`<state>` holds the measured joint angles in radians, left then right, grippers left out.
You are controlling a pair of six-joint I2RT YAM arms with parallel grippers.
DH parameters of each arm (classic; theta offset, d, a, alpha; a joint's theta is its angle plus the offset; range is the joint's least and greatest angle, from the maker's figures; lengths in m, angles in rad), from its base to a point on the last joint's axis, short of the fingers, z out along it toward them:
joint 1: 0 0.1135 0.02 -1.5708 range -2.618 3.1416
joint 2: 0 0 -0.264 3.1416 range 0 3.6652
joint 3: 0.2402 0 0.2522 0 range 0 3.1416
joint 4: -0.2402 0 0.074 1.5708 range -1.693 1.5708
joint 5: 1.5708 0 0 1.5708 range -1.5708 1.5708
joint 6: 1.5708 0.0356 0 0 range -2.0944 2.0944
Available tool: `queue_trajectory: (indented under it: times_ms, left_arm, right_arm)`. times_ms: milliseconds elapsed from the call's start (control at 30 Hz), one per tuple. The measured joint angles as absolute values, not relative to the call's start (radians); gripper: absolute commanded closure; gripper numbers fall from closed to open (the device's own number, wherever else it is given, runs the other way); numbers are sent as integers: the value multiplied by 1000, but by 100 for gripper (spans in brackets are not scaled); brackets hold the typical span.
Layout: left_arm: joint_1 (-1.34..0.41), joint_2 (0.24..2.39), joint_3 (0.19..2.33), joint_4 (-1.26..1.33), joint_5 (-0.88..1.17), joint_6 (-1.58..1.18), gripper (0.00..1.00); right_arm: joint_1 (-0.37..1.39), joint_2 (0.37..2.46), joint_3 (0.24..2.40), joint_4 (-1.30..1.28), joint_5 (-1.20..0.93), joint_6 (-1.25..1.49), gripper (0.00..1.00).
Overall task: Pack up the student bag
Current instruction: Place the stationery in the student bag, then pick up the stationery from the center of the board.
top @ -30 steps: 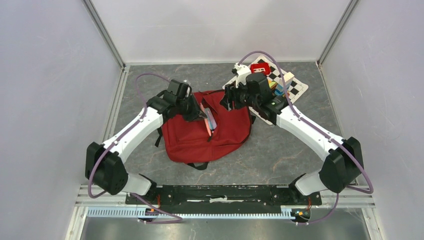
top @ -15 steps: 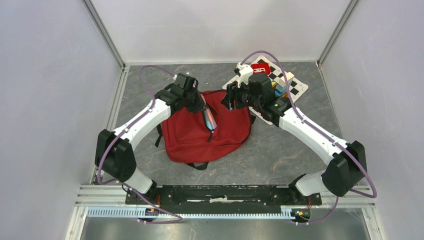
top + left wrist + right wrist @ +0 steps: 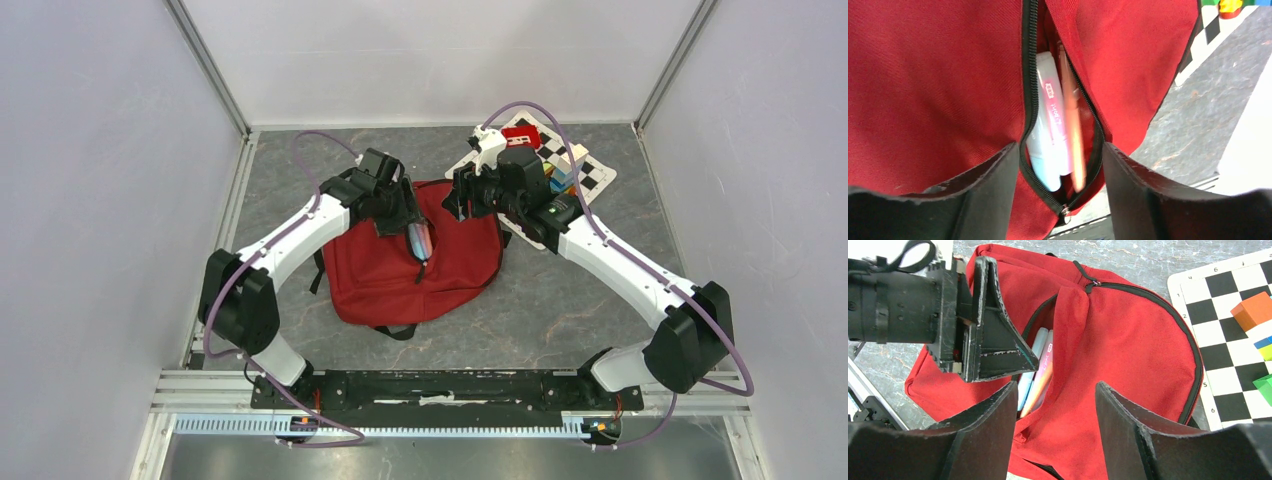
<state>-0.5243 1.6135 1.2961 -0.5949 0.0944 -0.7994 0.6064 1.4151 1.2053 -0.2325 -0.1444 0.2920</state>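
The student bag [image 3: 400, 275], a dark-red backpack, lies flat mid-table with its front pocket unzipped. My left gripper [image 3: 405, 218] hovers right over that pocket, jaws open and empty [image 3: 1058, 150]. Between the black zipper edges lie a light-blue marker [image 3: 1044, 150], a pink-labelled marker [image 3: 1055, 112] and an orange pen [image 3: 1074, 140], which is blurred. My right gripper [image 3: 458, 200] hangs open above the bag's upper right part, with red fabric [image 3: 1128, 340] and part of the open pocket in view between its fingers [image 3: 1055, 390]. The right wrist view also shows the left gripper's fingers [image 3: 998, 347] over the pocket.
A chessboard mat [image 3: 592, 178] lies at the back right behind the right arm, with coloured blocks [image 3: 1255, 310] and a small red toy block [image 3: 520, 136] on it. The enclosure walls stand close on the left, back and right.
The left gripper has gone from shut to open over the pocket, and the orange pen now lies in the pocket. The left arm shifted slightly back and right. The right arm stayed put.
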Motion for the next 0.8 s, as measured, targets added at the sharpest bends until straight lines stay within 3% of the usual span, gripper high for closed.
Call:
queue_trajectory:
  times_ms: [67, 167, 333, 500, 800]
  left_arm:
    - [-524, 1613, 1324, -645, 66, -767, 11]
    - [-508, 1603, 1362, -699, 23, -716, 6]
    - [-392, 1531, 1366, -768, -16, -591, 5]
    - [-93, 1467, 1320, -791, -118, -421, 4]
    - [245, 1592, 1183, -769, -316, -134, 5]
  right_arm:
    - [606, 1415, 1205, -233, -144, 292, 37]
    - [606, 1415, 1205, -233, -143, 292, 37]
    - [606, 1415, 1205, -233, -135, 291, 36]
    - [606, 1415, 1202, -232, -131, 291, 36]
    - [604, 1423, 1202, -226, -141, 292, 36]
